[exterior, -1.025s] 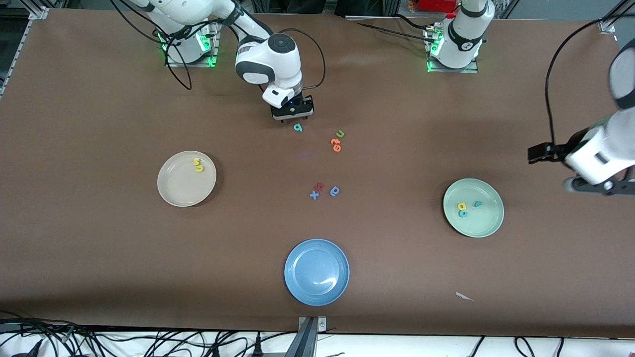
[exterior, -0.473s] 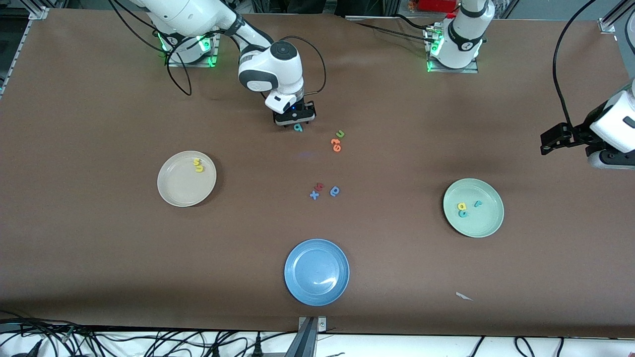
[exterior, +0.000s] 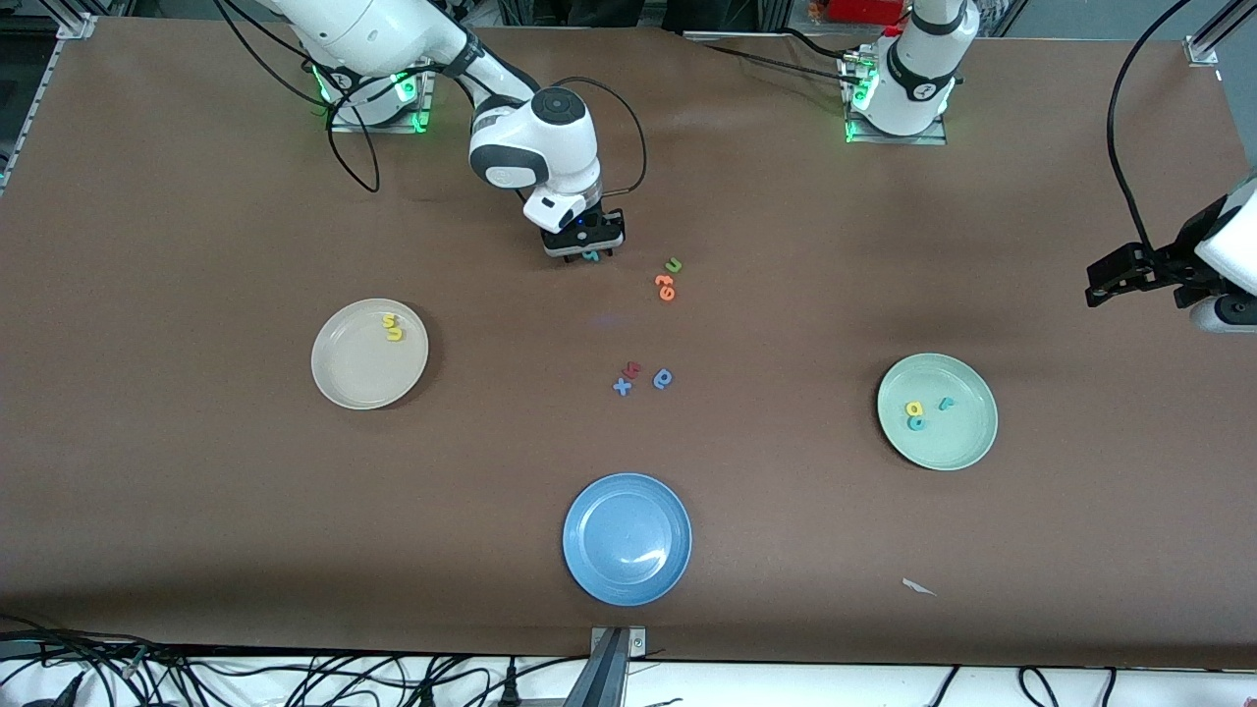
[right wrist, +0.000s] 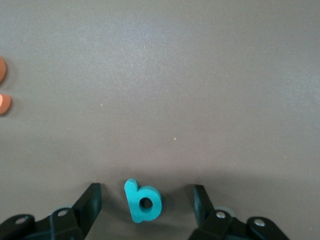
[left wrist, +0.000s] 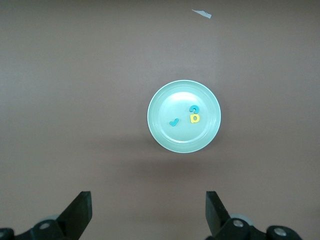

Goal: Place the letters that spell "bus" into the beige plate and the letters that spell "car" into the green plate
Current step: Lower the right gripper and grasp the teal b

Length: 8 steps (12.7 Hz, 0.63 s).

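The teal b [exterior: 590, 256] lies flat on the brown table. My right gripper [exterior: 587, 253] is down around it, open, with a finger on each side of the b [right wrist: 142, 201] and a gap on both sides. The beige plate [exterior: 344, 378] holds the yellow s and u [exterior: 393, 328]. In the green plate [exterior: 957, 442] lie the yellow a [exterior: 914, 408], teal c [exterior: 917, 423] and teal r [exterior: 946, 403]. My left gripper [exterior: 1129, 275] hangs open and empty in the air at the left arm's end of the table. Its wrist view looks down on the green plate [left wrist: 180, 137].
A green u [exterior: 673, 265] and orange letters [exterior: 666, 287] lie beside the b toward the left arm's end. A blue x [exterior: 622, 386], a red letter [exterior: 633, 369] and a blue round letter [exterior: 663, 378] sit mid-table. A blue plate [exterior: 589, 550] and a white scrap [exterior: 918, 587] lie nearest the camera.
My right gripper came down over the teal b until its fingers stand on both sides of it, and they drew somewhat closer. My left arm pulled back toward its end of the table.
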Tool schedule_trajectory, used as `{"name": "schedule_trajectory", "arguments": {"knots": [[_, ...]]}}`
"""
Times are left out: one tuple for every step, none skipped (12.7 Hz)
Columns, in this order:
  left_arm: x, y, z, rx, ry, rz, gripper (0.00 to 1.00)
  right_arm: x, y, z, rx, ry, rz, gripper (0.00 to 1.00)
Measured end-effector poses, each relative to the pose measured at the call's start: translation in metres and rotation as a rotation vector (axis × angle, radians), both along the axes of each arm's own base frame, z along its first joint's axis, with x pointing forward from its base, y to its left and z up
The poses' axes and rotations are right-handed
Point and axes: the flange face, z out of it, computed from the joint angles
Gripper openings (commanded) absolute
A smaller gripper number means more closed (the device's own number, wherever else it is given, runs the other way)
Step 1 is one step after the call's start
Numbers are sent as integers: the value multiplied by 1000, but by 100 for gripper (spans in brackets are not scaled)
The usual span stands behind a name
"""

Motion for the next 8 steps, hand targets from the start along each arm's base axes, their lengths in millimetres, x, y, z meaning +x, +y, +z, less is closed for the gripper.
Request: {"name": "schedule_trajectory", "arguments": {"knots": [[0,0,0,-1,0,0,100,0,0,0,0,-1,1,78],[0,0,0,-2,0,0,100,0,0,0,-1,-1,2,74],[0,0,0,-3,0,0,100,0,0,0,-1,-1,2,68],[0,0,0,-3,0,0,100,0,0,0,-1,-2,2,64],[0,0,0,-3,0,0,100,0,1,1,2,-3,-1,58],[0,0,0,-3,0,0,100,0,1,1,3,-3,-6,54],[0,0,0,-3,0,0,100,0,2,2,7,-4,-9,52],[0,0,0,-3,0,0,100,0,3,3,9,-5,-13,51]]}}
